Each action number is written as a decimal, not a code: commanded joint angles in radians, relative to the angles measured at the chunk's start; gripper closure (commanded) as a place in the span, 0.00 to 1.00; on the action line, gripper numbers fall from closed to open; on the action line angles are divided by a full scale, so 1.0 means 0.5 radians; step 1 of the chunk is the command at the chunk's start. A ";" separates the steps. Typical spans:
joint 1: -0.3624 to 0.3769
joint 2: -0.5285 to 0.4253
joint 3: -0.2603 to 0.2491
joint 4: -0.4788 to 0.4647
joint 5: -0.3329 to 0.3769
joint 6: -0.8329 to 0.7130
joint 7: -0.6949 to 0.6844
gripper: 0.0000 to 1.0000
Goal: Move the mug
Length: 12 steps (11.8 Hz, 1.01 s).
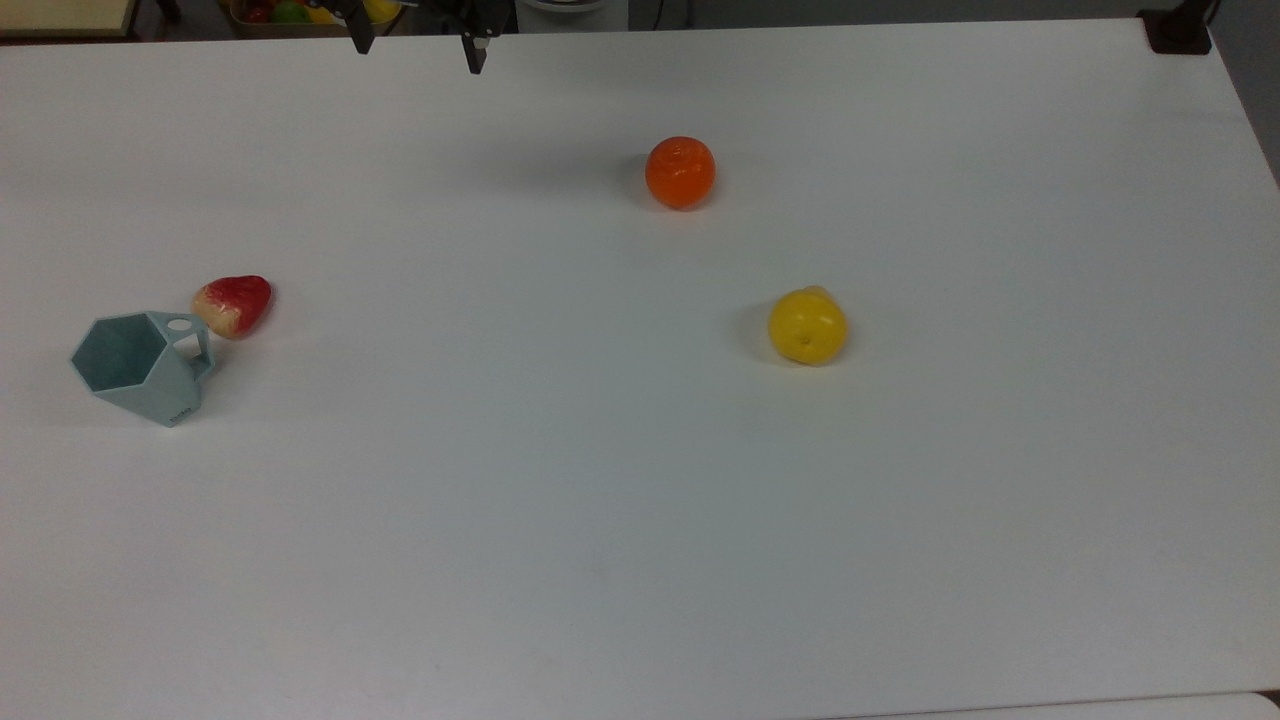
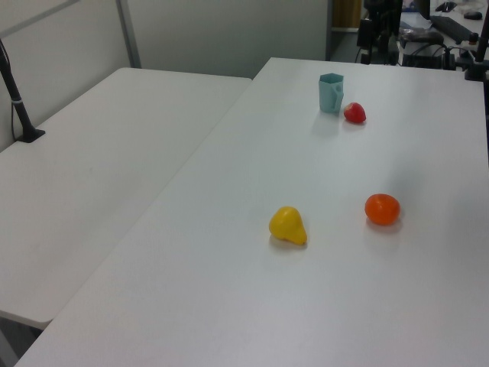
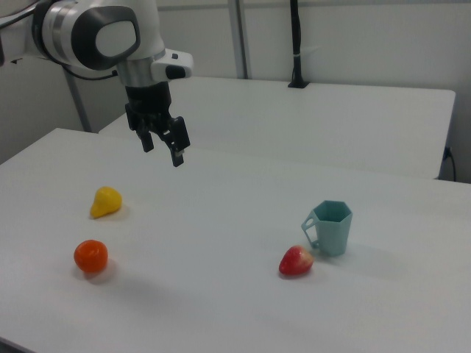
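Note:
The pale blue-green faceted mug point(image 1: 140, 372) stands upright near the top view's left edge, its handle toward a red strawberry point(image 1: 233, 303) right beside it. In the right view the mug point(image 3: 333, 228) is at the right with the strawberry point(image 3: 296, 260) in front of its handle. In the left view the mug point(image 2: 331, 92) stands far back. My gripper point(image 1: 418, 48) hangs open and holds nothing at the top view's upper edge, far from the mug. In the right view the gripper point(image 3: 162, 151) hovers well above the table, left of the mug.
An orange point(image 1: 680, 172) and a yellow pear-like fruit point(image 1: 807, 325) lie on the white table point(image 1: 600, 480), right of centre in the top view. A second white table point(image 2: 99, 176) adjoins in the left view. A box of fruit point(image 1: 290, 12) sits beyond the far edge.

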 commanded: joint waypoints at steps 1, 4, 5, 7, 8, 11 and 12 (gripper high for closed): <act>0.007 -0.010 -0.012 0.015 0.041 -0.045 -0.021 0.00; 0.007 -0.010 -0.009 0.015 0.044 -0.045 0.004 0.00; 0.001 -0.013 -0.012 0.015 0.063 -0.051 0.004 0.00; -0.017 -0.023 -0.037 0.021 0.069 -0.049 0.004 0.00; -0.039 -0.026 -0.043 0.021 0.081 -0.045 0.004 0.00; -0.060 -0.023 -0.046 0.076 0.121 -0.055 0.001 0.00; -0.072 -0.020 -0.040 0.082 0.124 -0.055 0.001 0.00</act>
